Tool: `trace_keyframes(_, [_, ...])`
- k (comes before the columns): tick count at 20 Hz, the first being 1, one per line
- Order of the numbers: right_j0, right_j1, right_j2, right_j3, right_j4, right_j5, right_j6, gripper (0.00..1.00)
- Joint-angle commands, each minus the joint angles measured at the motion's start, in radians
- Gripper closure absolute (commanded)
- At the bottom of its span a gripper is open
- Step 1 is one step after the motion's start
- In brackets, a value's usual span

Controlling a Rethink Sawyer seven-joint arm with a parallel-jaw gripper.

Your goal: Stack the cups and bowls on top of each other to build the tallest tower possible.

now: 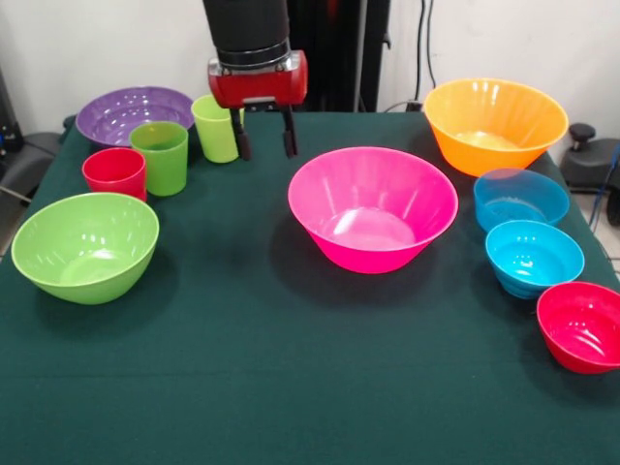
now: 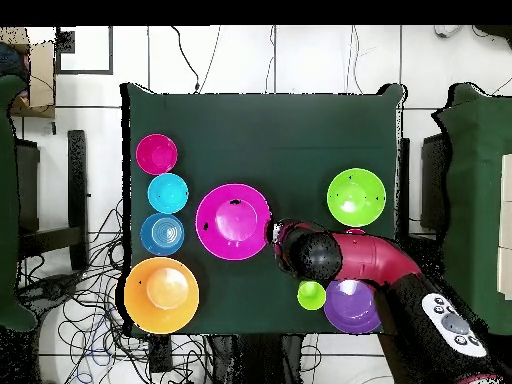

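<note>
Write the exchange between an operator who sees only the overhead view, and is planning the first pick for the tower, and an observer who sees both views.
Operator: The arm covers the cloth next to the purple bowl. Is anything hidden under it?
Observer: Yes. A green cup and a short red cup stand upright there, side by side.
Operator: Is the gripper carrying anything?
Observer: No. The gripper is empty, with its fingers apart. It hangs just beside the lime-green cup, on the side towards the pink bowl.
</note>
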Motion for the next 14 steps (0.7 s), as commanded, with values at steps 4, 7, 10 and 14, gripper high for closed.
trace_keyframes(4, [0.084,0.037,0.025,-0.035,0.041,-0.002,0.092,0.00])
trace_keyframes(7, [0.092,0.059,0.014,-0.039,0.036,-0.026,0.096,0.00])
trace_keyframes(10, [0.099,0.093,-0.004,-0.043,0.018,-0.062,0.101,0.00])
trace_keyframes(14, [0.104,0.132,-0.027,-0.054,-0.007,-0.093,0.099,0.00])
